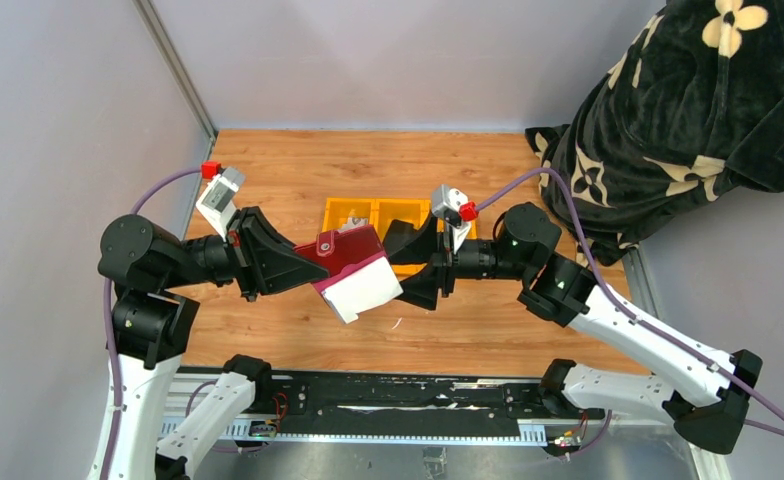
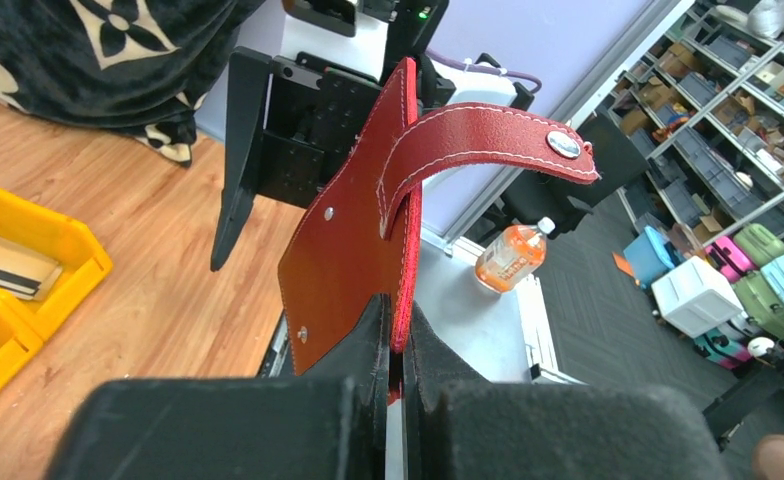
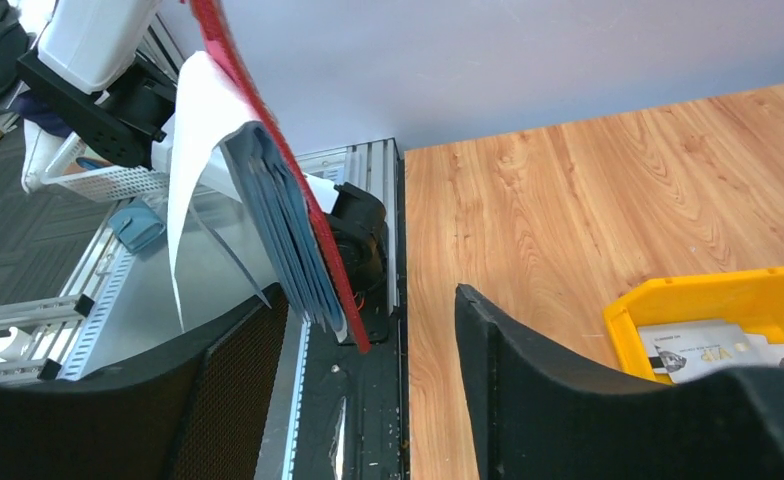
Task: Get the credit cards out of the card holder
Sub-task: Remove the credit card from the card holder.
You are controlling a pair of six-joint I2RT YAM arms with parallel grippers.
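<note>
**A:** Surface, room?

**B:** Wooden table [image 1: 288, 170], grey walls, black floral blanket [image 1: 688, 120] heaped at the far right. A yellow tray [image 1: 330, 215] sits mid-table with a pale card [image 3: 713, 350] in it.

**A:** Card holder?

**B:** The card holder [image 1: 353, 262] is in the air in front of the tray, between the arms. It is maroon with white stitching, and its tab sticks out loose (snap stud showing). Grey sleeves and a white sheet fan out.

**A:** Claws?

**B:** The left gripper [image 2: 396, 345] is clamped on the holder's edge. The right gripper [image 3: 368, 330] has its fingers apart with the sleeves' edge between them; contact unclear.

Left end effector [image 2: 398, 345] clamped, right one [image 3: 368, 298] agape.
</note>
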